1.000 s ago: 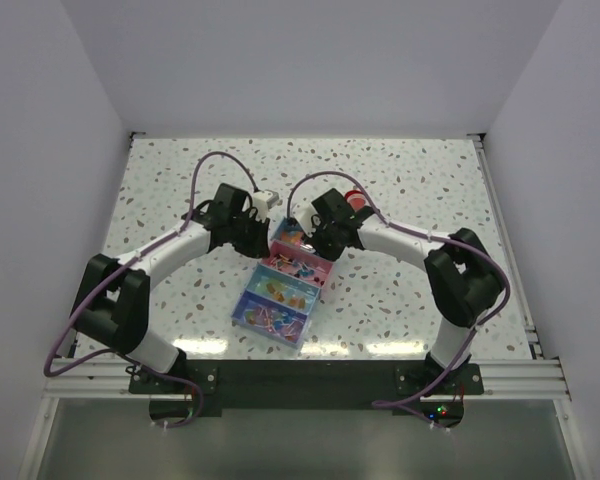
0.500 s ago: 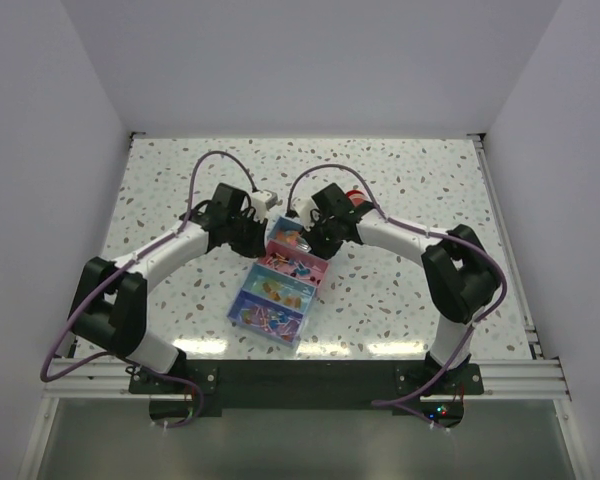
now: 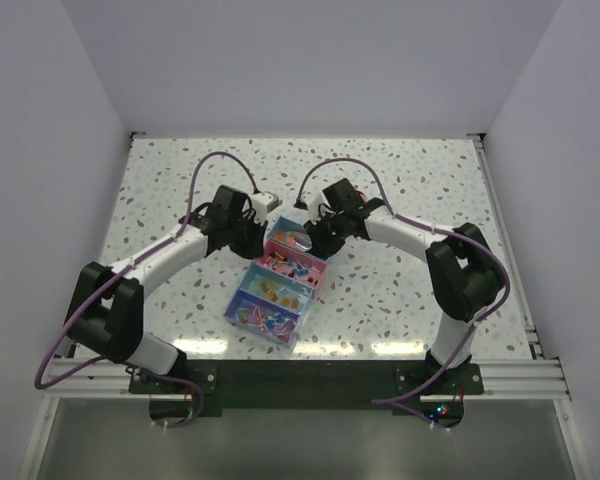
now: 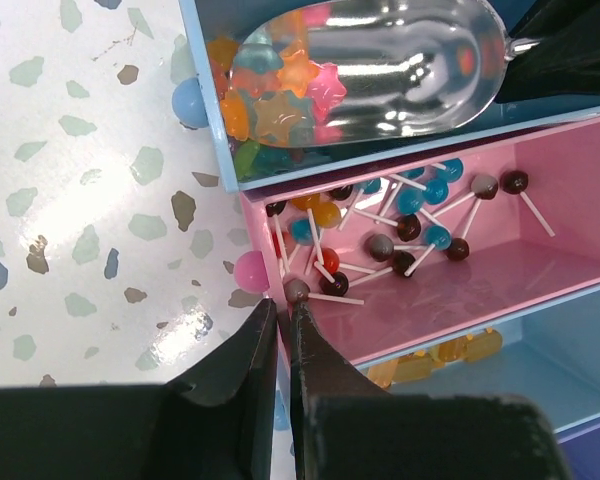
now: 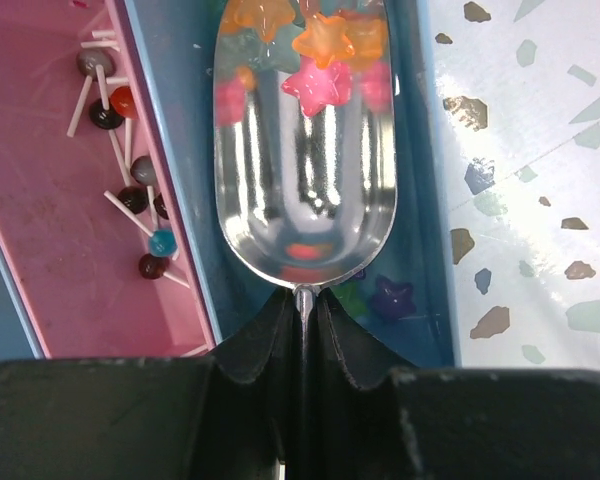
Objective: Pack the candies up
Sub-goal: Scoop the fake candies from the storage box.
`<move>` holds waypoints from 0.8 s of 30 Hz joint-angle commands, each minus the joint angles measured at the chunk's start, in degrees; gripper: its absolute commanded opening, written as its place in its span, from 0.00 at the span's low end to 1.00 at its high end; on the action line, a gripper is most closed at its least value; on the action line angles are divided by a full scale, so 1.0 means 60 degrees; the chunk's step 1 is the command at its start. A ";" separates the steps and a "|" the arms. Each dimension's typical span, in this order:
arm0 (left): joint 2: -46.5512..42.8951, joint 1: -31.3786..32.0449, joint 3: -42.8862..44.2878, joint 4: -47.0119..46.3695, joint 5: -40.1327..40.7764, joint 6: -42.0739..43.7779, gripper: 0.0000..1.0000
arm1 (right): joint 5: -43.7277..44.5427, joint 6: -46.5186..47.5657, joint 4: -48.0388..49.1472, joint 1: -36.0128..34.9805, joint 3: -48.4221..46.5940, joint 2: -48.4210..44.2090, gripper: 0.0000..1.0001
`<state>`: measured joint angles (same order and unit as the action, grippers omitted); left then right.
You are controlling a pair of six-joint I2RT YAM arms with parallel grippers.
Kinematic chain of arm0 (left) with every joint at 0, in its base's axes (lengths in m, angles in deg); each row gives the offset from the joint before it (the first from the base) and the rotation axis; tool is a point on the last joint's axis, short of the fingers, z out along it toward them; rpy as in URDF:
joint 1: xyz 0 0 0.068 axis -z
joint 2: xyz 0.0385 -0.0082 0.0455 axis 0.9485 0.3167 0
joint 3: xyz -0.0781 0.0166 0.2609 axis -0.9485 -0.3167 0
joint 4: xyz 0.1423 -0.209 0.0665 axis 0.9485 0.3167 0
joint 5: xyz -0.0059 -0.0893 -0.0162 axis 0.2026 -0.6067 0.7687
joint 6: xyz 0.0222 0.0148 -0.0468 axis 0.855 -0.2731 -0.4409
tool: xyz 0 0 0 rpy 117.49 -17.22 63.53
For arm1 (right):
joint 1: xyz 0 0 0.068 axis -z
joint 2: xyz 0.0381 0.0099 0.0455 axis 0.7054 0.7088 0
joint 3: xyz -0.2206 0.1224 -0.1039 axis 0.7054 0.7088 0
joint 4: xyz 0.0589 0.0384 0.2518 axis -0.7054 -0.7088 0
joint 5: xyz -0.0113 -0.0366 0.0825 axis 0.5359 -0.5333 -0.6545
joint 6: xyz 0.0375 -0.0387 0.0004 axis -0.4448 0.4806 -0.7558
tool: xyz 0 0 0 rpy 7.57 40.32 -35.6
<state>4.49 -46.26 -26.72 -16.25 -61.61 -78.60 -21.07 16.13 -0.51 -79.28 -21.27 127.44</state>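
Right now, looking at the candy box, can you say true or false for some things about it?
1. The right gripper holds a shiny metal scoop by its handle. True.
2. The scoop is in the pink compartment. False: it lies in the blue compartment, among the star candies.
3. The pink compartment holds lollipops on white sticks. True.
4. The left gripper hangs wide open over the table. False: it is shut on the pink compartment's wall.
5. The scoop is empty. False: star candies sit at its front end.
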 commanded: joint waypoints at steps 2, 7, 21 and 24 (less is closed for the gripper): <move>-0.0640 0.0050 -0.0336 -0.0364 0.0157 0.0657 0.00 | -0.0744 -0.0473 0.0489 0.0330 0.0100 -0.0576 0.00; -0.0553 0.0050 -0.0309 -0.0321 0.0288 0.0525 0.00 | -0.0744 -0.0474 0.0635 0.0330 0.0276 -0.0884 0.00; -0.0347 0.0050 0.0044 -0.0218 0.0303 0.0130 0.00 | -0.0451 -0.0400 0.1470 0.0301 0.1578 -0.1821 0.00; -0.0333 0.0050 0.0029 -0.0218 0.0289 0.0144 0.00 | -0.0437 -0.0400 0.1675 0.0301 0.1798 -0.1938 0.00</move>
<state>2.39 -46.21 -28.82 -16.71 -60.47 -78.58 -24.17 14.05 5.85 -77.57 -11.78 118.17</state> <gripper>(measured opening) 0.121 0.148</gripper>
